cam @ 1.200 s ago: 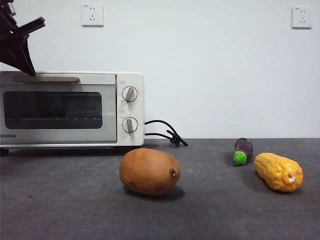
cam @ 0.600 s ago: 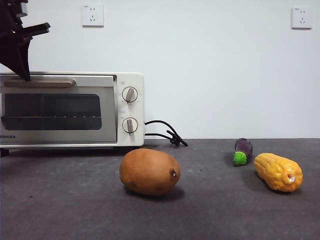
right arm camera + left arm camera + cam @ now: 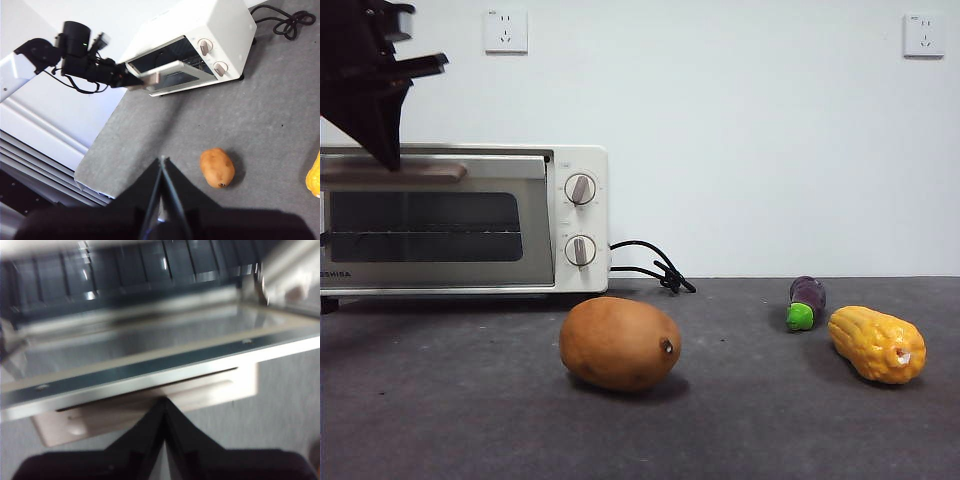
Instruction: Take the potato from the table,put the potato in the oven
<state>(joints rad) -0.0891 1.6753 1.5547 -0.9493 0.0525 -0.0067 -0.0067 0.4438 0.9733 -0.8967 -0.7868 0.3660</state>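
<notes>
**Left gripper at the oven door handle; potato lies on the table**

The table (image 3: 470,420) fills the lower part of the front view, dark grey and matte. At the left of that frame stands the oven (image 3: 575,215), its door (image 3: 167,72) swung partly out from the top, as the right wrist view shows. The left gripper (image 3: 382,150) comes in at the upper left of the front frame, its tip at the door's bar handle (image 3: 150,402); in the left wrist view its jaws meet in a point right at the handle, pressed together with no gap. The potato (image 3: 619,343) lies on the table at centre frame, in front of the oven's knob side and apart from it, untouched. The right gripper (image 3: 162,162) hovers high above the table, jaws closed together and empty, near the potato in its own view. At the right of the front frame lie the corn (image 3: 877,344) and, just behind it, the small eggplant (image 3: 806,301).
</notes>
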